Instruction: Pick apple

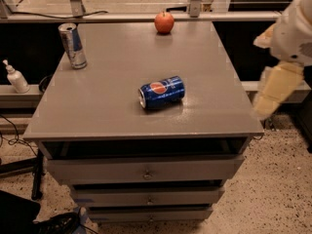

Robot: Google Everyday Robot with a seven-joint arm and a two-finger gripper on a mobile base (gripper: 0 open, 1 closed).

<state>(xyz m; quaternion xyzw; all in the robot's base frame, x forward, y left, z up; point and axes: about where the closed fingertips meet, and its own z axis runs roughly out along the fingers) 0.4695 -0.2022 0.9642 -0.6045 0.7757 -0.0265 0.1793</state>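
Note:
The apple [164, 22] is small, round and red-orange, and stands at the far edge of the grey cabinet top [112, 116], near the middle. My gripper [273, 91] hangs off the cabinet's right side, well above the height of the top, cream-coloured below a white arm link [295, 28]. It is well to the right of the apple and nearer the front, touching nothing.
A blue Pepsi can [162, 92] lies on its side in the middle of the top. A slim silver-blue can [73, 46] stands upright at the far left. A white pump bottle [14, 78] sits on a ledge left of the cabinet. Drawers are below the front edge.

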